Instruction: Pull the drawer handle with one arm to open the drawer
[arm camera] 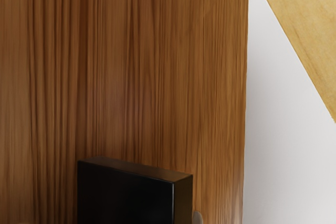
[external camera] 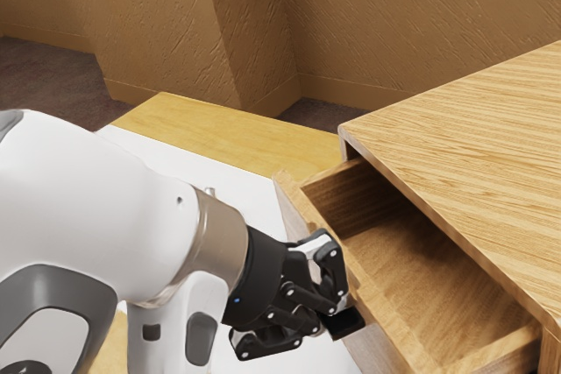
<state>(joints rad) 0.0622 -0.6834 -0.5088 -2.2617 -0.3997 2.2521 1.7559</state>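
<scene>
A wooden cabinet [external camera: 473, 155] fills the exterior view's right, and its drawer [external camera: 399, 260] stands pulled well out toward the arm, with its bare inside showing. My black gripper [external camera: 337, 308] is pressed to the outer face of the drawer front [external camera: 302, 203], low down. Its fingers sit around the small black drawer handle [external camera: 348, 323]. In the wrist view the dark wood drawer front [arm camera: 131, 66] is very close, and the black handle [arm camera: 131, 195] juts out right under my hand.
The cabinet stands on a white surface [external camera: 237, 181] laid over a light wooden table [external camera: 219, 124]. The white surface [arm camera: 283, 140] also shows beside the drawer front. Tan textured walls [external camera: 263, 24] close the room behind.
</scene>
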